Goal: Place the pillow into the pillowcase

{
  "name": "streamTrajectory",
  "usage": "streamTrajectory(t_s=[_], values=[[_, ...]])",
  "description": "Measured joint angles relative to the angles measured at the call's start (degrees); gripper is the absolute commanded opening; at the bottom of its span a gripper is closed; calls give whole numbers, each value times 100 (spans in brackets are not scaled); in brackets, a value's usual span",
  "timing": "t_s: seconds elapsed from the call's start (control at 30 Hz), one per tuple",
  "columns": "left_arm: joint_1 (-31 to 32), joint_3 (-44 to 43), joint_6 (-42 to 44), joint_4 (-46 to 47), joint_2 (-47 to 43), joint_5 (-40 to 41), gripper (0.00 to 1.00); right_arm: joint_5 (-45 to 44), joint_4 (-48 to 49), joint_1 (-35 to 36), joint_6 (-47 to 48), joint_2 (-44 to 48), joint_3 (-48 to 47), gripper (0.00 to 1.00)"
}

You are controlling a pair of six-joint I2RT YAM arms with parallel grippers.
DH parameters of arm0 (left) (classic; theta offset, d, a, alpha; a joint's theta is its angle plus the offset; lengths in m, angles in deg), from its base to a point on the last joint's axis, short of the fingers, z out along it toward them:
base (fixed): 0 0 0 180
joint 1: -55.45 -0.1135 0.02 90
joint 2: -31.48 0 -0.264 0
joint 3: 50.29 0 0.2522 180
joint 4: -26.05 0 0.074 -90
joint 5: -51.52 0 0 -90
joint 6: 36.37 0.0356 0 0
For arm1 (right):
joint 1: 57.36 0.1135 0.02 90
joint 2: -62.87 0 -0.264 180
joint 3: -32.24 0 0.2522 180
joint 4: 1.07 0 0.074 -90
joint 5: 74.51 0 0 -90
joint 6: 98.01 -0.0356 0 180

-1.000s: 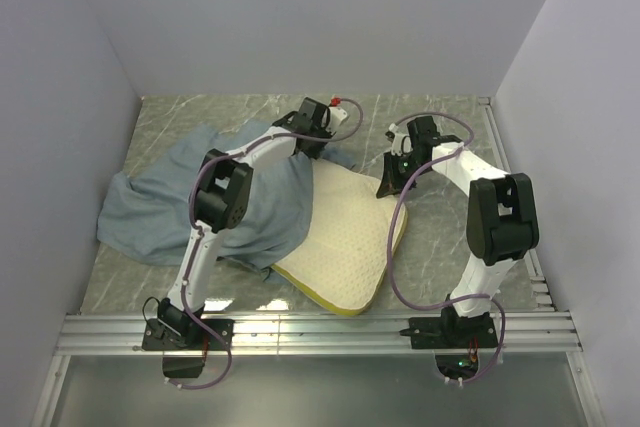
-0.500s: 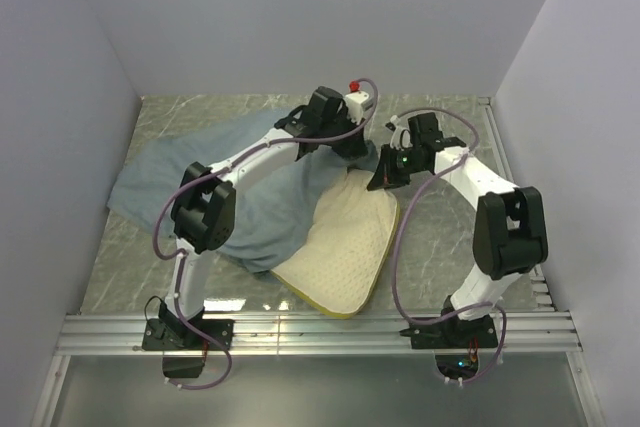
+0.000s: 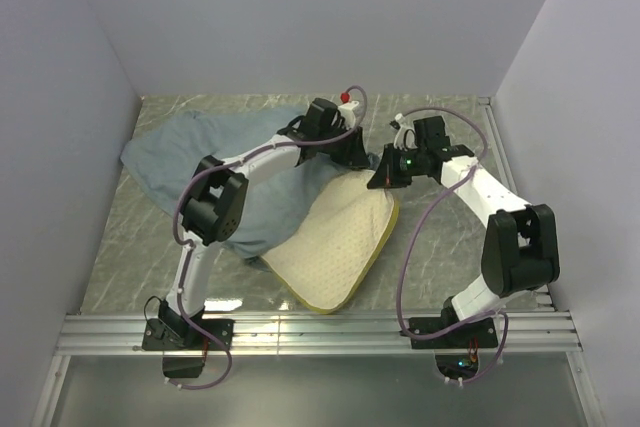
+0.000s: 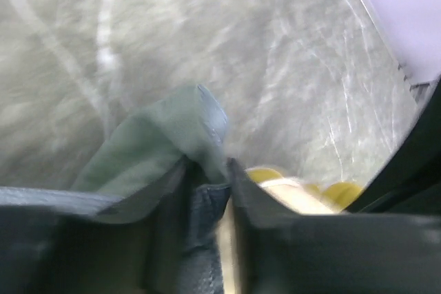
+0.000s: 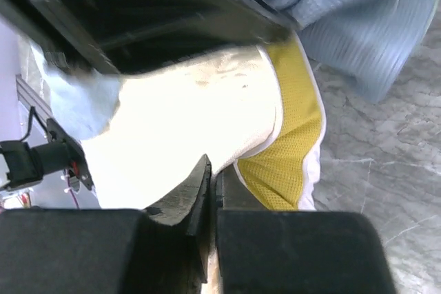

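Left gripper (image 4: pixel 208 166), arm stretched far forward, narrowly pinches case (image 4: pixel 165 135); right gripper (image 5: pixel 212 173), elbow bent, clamps pillow (image 5: pixel 179 115) corner.

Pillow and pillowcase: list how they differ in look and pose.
Colour: the pillow is cream with a yellow edge; the pillowcase is blue-grey. Form: the pillow is a thick slab, the pillowcase limp and wrinkled. Pose: the pillowcase drapes over the pillow's left part. Both lie on the table.
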Motion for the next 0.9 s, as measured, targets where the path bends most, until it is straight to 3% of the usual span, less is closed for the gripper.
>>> streamTrajectory(t_s=[0.03, 0.07, 0.1, 0.13, 0.17, 0.23, 0.4, 0.47, 0.57, 0.67, 0.77, 0.9], values=[[-81, -2, 125, -107, -7, -4, 58, -17, -15, 9, 39, -2, 7, 21], [-142, -2, 310, -208, -42, 9, 64, -35, -26, 13, 59, -2, 7, 31], [-214, -2, 522, -378, -101, 35, 70, -63, -33, 22, 101, -2, 0, 52], [-278, 13, 752, -557, -201, 87, 90, -105, -55, 24, 149, -2, -7, 60], [-337, 66, 1095, -761, -352, 151, 99, -160, -118, 22, 243, -2, -28, 66], [-448, 197, 1716, -1318, -826, 264, 99, -321, -337, 15, 509, -2, -133, 79], [-1097, 874, 2616, -2103, -2680, 33, 99, -964, -796, 114, 1172, 181, -487, 82], [-1751, 1274, 2605, -2122, -3512, -236, 99, -1440, -903, 422, 1373, 450, -542, 82], [-2922, 1847, 2361, -2033, -4417, -455, 99, -2164, -960, 1408, 1602, 809, -664, 82], [-3727, 2367, 2072, -2000, -4846, -686, 99, -2824, -970, 2828, 1731, 881, -909, 83], [-4483, 2833, 1867, -2144, -4996, -1021, 99, -3239, -1029, 4002, 1749, 542, -1233, 84], [-5375, 3150, 1797, -2409, -5090, -1204, 99, -3591, -1211, 4929, 1709, -291, -1781, 84]])
